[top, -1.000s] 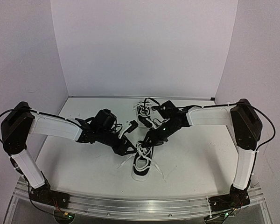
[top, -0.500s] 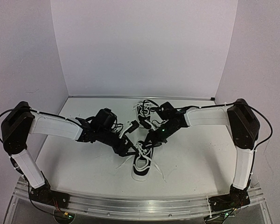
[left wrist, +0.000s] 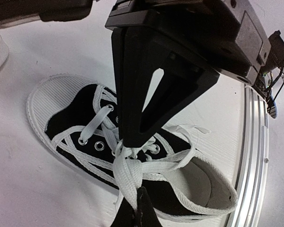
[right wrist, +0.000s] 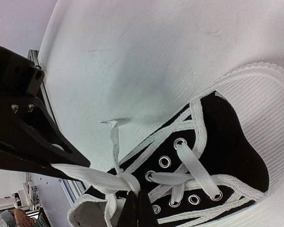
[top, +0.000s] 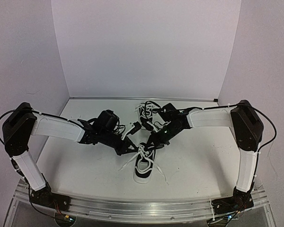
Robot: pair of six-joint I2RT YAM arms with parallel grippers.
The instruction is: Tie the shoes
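Two black shoes with white soles lie on the table: the near shoe [top: 143, 169] and the far shoe [top: 146, 113]. Both grippers meet over the near shoe's [left wrist: 80, 118] laces. My left gripper [left wrist: 139, 201] [top: 131, 148] is shut on a loop of white lace [left wrist: 128, 172] just above the shoe's opening. My right gripper [right wrist: 138, 204] [top: 150, 144] is shut on the lace [right wrist: 92, 176] where it bunches at the top eyelets. A loose lace end [right wrist: 114, 135] trails onto the table. The right gripper's finger [left wrist: 146, 94] fills the top of the left wrist view.
The white table [top: 203, 156] is walled at the back and both sides. A metal rail [top: 142, 205] runs along the near edge, just behind the near shoe's heel. The far shoe's laces spread loose beside the right arm [top: 208, 117].
My left gripper has gone from open to shut on the lace and drawn slightly left. The right gripper closed earlier and has stayed put.
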